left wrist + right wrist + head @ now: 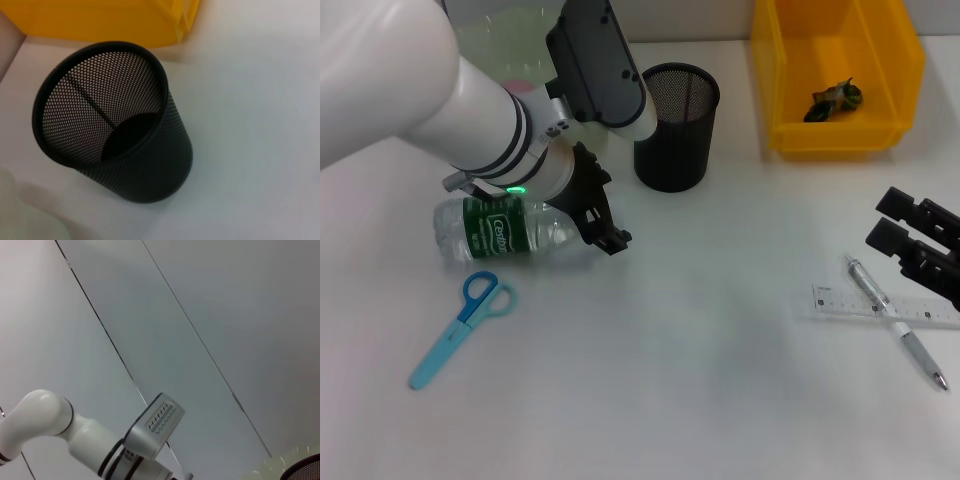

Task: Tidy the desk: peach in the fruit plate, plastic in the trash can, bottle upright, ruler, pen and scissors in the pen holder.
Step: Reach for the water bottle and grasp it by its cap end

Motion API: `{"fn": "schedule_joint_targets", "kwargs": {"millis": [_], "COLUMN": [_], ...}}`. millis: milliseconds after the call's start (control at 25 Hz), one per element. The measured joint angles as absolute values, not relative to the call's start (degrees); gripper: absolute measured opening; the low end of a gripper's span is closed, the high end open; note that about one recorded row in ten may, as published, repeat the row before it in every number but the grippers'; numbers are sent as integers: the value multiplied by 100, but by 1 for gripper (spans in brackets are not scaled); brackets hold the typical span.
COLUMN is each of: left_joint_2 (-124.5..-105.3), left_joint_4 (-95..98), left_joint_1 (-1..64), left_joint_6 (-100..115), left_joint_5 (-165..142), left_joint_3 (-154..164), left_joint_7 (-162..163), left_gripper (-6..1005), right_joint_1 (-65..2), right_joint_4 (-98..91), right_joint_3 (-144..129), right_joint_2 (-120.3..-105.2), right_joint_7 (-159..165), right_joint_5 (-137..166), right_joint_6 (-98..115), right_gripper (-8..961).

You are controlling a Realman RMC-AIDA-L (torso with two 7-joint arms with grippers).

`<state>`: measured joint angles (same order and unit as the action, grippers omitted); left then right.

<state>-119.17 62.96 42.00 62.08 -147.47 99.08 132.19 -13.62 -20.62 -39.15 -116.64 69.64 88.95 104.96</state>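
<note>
The bottle (505,230) lies on its side on the desk (700,380). My left gripper (605,225) is down at its right end and hides the cap. The scissors (460,325) lie just in front of it. The pen holder (675,125) stands upright and empty (115,135). The pen (895,320) lies across the ruler (880,305) at the right. My right gripper (886,218) hovers open just behind them. A dark crumpled piece of plastic (835,98) lies in the trash can (840,140). A pink bit of the peach (520,87) shows in the fruit plate (500,40), mostly hidden by my left arm.
My bulky white left arm (420,90) covers the back left of the desk. The trash can stands at the back right, close to the pen holder. The rim of the fruit plate (290,460) shows in the right wrist view.
</note>
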Motion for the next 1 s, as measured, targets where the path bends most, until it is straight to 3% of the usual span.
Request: {"fn": "schedule_joint_targets", "kwargs": {"millis": [800,1000], "left_joint_2": [-11918,-11917], "left_joint_4": [6181,6120], "left_joint_1": [4270,4331], "left_joint_6": [6082,6084], "left_joint_5": [-14924,-14964], "left_joint_3": [10120,10207], "left_joint_7": [13495,13536], "left_gripper": [697,481], "right_joint_1": [-1350,-1370], "right_joint_4": [-2065,-2065], "right_joint_3": [-3884,-3884], "right_joint_2": [-11643,-11643], "right_joint_7": [6970,6970], "right_joint_5": [8867,8867], "right_joint_6": [10520,10517], "right_gripper": [707,707]}}
